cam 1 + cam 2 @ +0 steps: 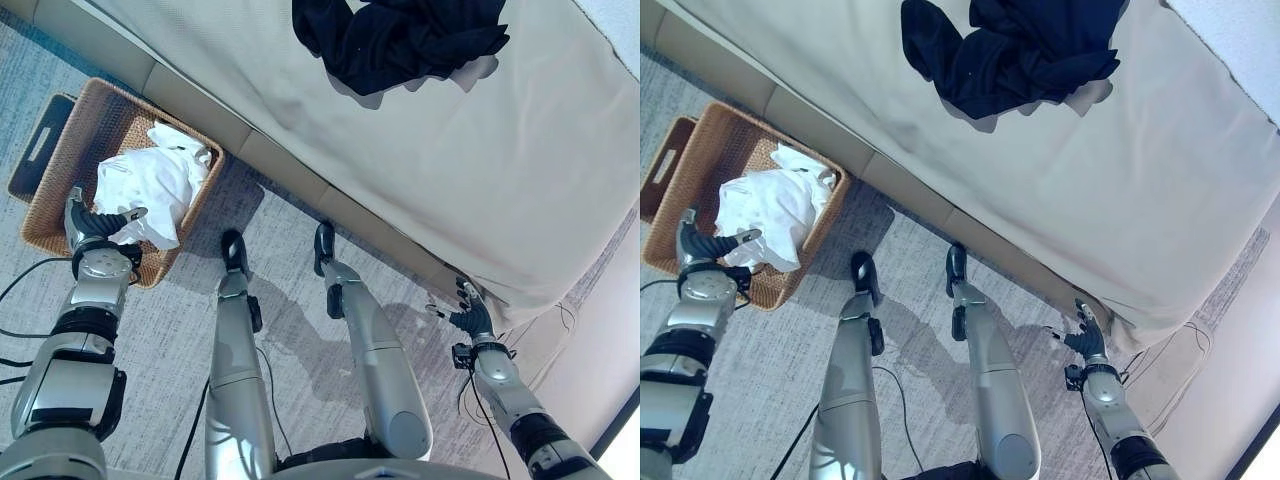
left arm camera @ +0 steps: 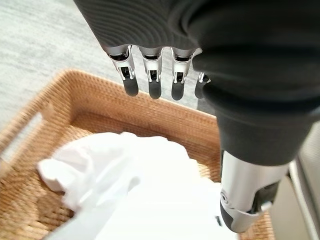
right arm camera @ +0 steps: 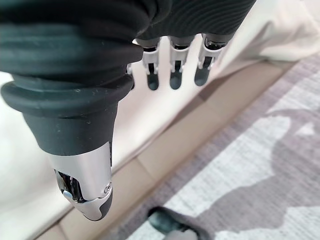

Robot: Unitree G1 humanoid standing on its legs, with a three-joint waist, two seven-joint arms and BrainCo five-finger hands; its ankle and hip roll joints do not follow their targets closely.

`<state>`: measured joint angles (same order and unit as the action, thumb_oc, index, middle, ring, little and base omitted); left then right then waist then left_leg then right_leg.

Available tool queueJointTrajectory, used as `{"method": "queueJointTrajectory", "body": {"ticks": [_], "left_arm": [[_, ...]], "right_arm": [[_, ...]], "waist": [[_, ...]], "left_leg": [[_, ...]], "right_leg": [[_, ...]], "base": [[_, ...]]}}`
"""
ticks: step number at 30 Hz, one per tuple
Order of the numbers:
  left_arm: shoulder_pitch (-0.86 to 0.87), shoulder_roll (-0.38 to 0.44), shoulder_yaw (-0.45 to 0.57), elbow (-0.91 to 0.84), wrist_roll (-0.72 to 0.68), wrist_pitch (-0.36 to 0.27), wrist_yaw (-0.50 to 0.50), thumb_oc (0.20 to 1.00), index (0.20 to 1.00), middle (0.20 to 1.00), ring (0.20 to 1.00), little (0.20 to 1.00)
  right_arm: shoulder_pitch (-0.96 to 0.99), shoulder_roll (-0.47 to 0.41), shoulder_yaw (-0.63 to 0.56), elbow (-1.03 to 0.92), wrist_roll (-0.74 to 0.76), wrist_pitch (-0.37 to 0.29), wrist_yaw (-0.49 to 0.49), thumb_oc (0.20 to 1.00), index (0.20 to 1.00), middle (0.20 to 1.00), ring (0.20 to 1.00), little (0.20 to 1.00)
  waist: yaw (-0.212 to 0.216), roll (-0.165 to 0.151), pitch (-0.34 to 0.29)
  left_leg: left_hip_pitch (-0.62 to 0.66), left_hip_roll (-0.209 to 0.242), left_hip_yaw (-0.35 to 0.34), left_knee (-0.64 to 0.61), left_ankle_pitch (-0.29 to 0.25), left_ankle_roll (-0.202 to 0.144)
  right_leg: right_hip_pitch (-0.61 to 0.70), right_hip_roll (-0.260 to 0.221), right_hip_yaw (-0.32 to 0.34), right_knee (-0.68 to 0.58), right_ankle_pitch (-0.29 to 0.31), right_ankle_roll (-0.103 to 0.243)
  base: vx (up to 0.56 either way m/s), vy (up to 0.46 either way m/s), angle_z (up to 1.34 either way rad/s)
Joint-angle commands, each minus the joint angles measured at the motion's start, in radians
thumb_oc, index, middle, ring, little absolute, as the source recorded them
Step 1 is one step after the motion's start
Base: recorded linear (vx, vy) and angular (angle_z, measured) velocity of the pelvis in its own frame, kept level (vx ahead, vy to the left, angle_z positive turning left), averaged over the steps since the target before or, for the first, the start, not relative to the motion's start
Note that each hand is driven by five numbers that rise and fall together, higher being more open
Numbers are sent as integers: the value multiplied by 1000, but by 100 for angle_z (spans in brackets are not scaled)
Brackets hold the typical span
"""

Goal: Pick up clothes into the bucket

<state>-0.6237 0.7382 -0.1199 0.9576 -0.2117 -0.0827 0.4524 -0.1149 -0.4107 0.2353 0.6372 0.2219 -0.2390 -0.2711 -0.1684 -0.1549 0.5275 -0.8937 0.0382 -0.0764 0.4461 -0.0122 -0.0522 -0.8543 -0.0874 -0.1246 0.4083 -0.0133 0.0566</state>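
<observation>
Grey patterned carpet [image 1: 170, 330] underfoot, with a wide bed [image 1: 450, 170] under a cream cover running across the upper part of the scene. At far left, a woven basket [image 1: 75, 140] set on the carpet just beside the bed's base, serving as the bucket and placed within easy reach of that arm. Inside it, a crumpled white garment [image 1: 150, 185], heaped toward the near side and partly draped up against the rim, so one piece looks already delivered. Just above that near rim, the left hand [image 1: 95, 225]: fingers straight and relaxed, thumb spread apart, nothing in its grasp, hanging over the white cloth rather than pinching it; whether the thumb brushes the cloth cannot be told. Probably a release posture, judging by the open fingers directly above the load.

Further along, up on the bed cover and well apart from the basket, a dark garment [image 1: 400, 35] lying in a loose bunch, untouched and likely the next piece to fetch. At far right, the right hand [image 1: 468, 310] low by the bed's corner, near the hanging edge of the cover, fingers extended and loosely spread, empty and touching nothing, on the move.
</observation>
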Motion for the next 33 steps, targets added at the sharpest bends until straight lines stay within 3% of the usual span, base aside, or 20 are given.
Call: {"method": "queueJointTrajectory", "body": {"ticks": [1,2,3,4,6,11,13,14,19,28,33], "left_arm": [[163,-46,68,-307,41,-160,101,1000,1000,1000,1000,1000],[203,-79,68,-351,13,-205,88,1000,1000,1000,1000,1000],[204,-80,68,-352,13,-205,88,1000,1000,1000,1000,1000],[233,-128,57,-350,-51,-257,32,1000,1000,1000,1000,1000],[256,-171,31,-375,-79,-282,-21,1000,1000,1000,1000,1000],[287,-233,-111,-389,-32,-289,-145,1000,1000,1000,1000,1000],[291,-213,-154,-406,70,-286,-135,1000,1000,1000,1000,1000],[291,-213,-153,-406,70,-286,-135,1000,1000,1000,1000,1000],[334,-271,-198,-308,61,-270,-185,1000,1000,1000,1000,1000],[466,-244,-294,-251,85,-250,-302,1000,1000,1000,1000,1000],[499,-271,-350,-265,59,-240,-322,1000,1000,1000,1000,1000]], "right_arm": [[-6,-90,-57,-144,-97,-81,-110,1000,1000,1000,1000,1000],[-18,-92,-78,-176,-99,-97,-138,1000,1000,1000,1000,1000],[-17,-92,-78,-177,-99,-96,-138,1000,1000,1000,1000,1000],[-32,-116,-109,-244,-135,-111,-160,1000,1000,1000,1000,1000],[-54,-136,-150,-338,-167,-127,-190,1000,1000,1000,1000,1000],[-197,-204,-192,-387,-250,-110,-231,1000,1000,1000,1000,1000],[-247,-229,-195,-368,-271,-103,-237,1000,1000,1000,1000,1000],[-247,-229,-195,-368,-271,-103,-237,1000,1000,1000,1000,1000],[-476,-311,-126,-290,-307,-32,-258,1000,1000,1000,1000,1000],[-826,-403,74,127,-312,67,-205,1000,1000,1000,1000,1000],[-1031,-374,194,414,-267,92,-180,1000,1000,1000,1000,1000]], "waist": [[54,-21,-8],[61,-9,-8],[61,-8,-8],[72,11,-8],[81,27,-8],[113,75,-8],[124,92,-8],[124,92,-8],[163,153,-8],[203,237,-53],[221,256,-49]], "left_leg": [[14,-40,-6,32,-37,16],[25,-44,-4,28,-36,17],[27,-44,-4,27,-37,17],[56,-49,7,17,-40,20],[93,-54,14,2,-45,22],[234,-71,17,-78,-36,24],[293,-74,20,-114,-30,23],[293,-74,19,-114,-29,23],[480,-88,16,-259,11,19],[549,-98,-6,-349,51,18],[534,-96,-3,-346,57,18]], "right_leg": [[17,-56,21,-44,38,68],[23,-60,24,-36,32,68],[24,-60,24,-36,32,68],[39,-66,32,-21,23,69],[63,-70,41,-14,13,70],[178,-89,43,-16,-5,74],[223,-97,39,-21,-8,77],[223,-97,39,-21,-8,77],[349,-112,35,-28,-25,81],[384,-124,22,-28,-43,79],[362,-118,26,-16,-43,75]], "base": [[-52,13,5],[7,27,6],[11,44,5],[13,36,0],[27,26,-5],[39,-31,3],[42,-20,18],[51,-30,19],[75,-4,10],[46,-10,6],[2,4,1]]}}
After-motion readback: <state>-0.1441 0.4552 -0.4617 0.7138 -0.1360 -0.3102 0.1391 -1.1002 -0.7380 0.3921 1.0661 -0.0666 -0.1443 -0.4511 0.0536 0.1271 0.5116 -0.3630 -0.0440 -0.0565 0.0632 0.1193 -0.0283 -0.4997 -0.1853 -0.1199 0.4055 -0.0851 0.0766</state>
